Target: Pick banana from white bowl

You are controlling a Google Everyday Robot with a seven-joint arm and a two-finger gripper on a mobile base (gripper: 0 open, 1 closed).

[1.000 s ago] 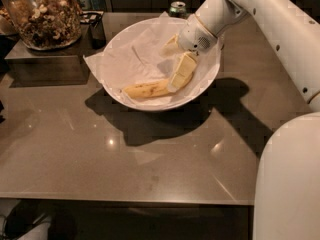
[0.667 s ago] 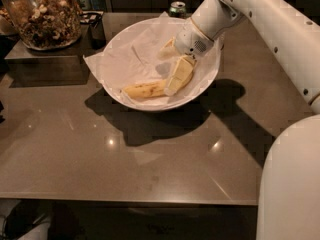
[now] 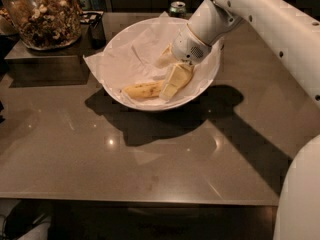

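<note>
The banana [image 3: 141, 90], yellow with brown speckles, lies in the front of the white bowl [image 3: 120, 44] on the crinkled paper lining. My gripper [image 3: 169, 70] reaches down into the bowl from the right, over the banana's right end. Its two pale yellow fingers are spread apart. The lower finger [image 3: 175, 81] touches or overlaps the banana's right end; the upper finger [image 3: 164, 58] lies further back on the paper. The banana's right end is between the fingers. The gripper is open.
A glass jar of nuts [image 3: 44, 15] stands on a raised block at the back left. A dark cup [image 3: 96, 28] stands beside it. A can [image 3: 177, 7] is behind the bowl. My white arm [image 3: 270, 19] crosses the upper right, and my body [image 3: 300, 194] fills the lower right.
My gripper has moved a little down and to the left, deeper into the bowl toward the banana. The banana and the bowl have not moved.
</note>
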